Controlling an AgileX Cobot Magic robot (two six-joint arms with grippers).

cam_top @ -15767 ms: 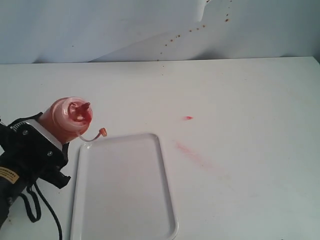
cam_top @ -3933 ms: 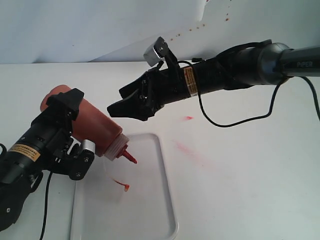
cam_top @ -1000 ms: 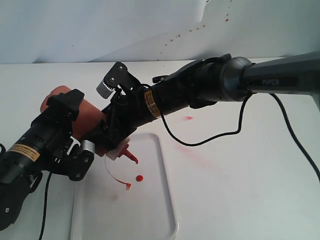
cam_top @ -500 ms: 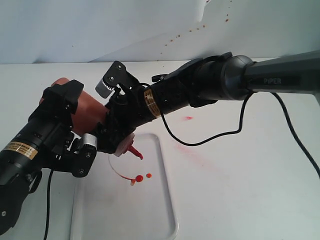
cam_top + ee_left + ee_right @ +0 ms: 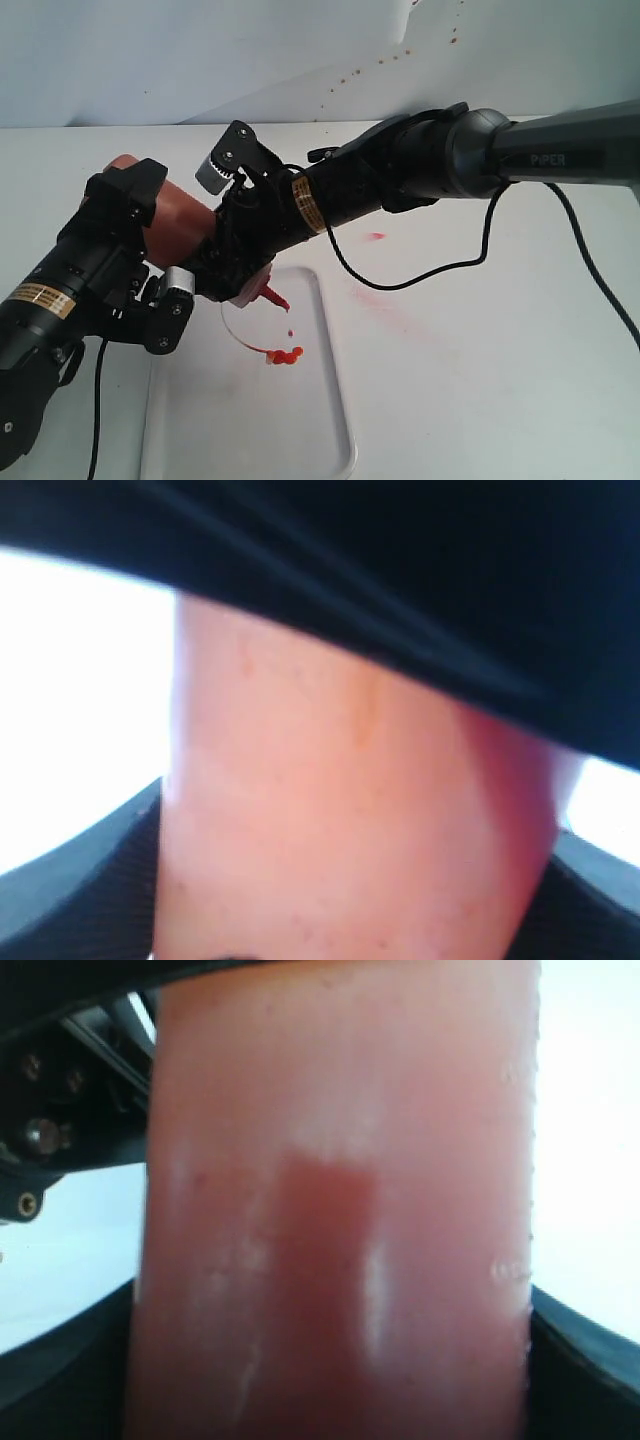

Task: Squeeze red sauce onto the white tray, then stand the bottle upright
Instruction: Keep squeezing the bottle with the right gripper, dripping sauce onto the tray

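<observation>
Whereas wrist views show only the translucent bottle (image 5: 330, 1210) clamped by left gripper (image 5: 148, 250) and right gripper (image 5: 232, 262), the exterior view shows its pointed nozzle (image 5: 273, 297) above glossy red sauce (image 5: 285, 355) on the white tray (image 5: 250, 430).

table (image 5: 500, 400): white, flat and matte; it fills the exterior view up to a pale backdrop (image 5: 200, 60) at 12 o'clock.
white tray (image 5: 240, 440): lies flat on the table at 7 o'clock of the view, rim up, one long side running toward the near edge; its near end is cut off by the picture's border and part of its far end is hidden.
red spot (image 5: 376, 236): small and bright, on bare table at 1 o'clock from the tray's middle, apart from the rim.
pinkish smear (image 5: 385, 305): faint streak on bare table at 2 o'clock from the tray's middle, between spot and tray.
</observation>
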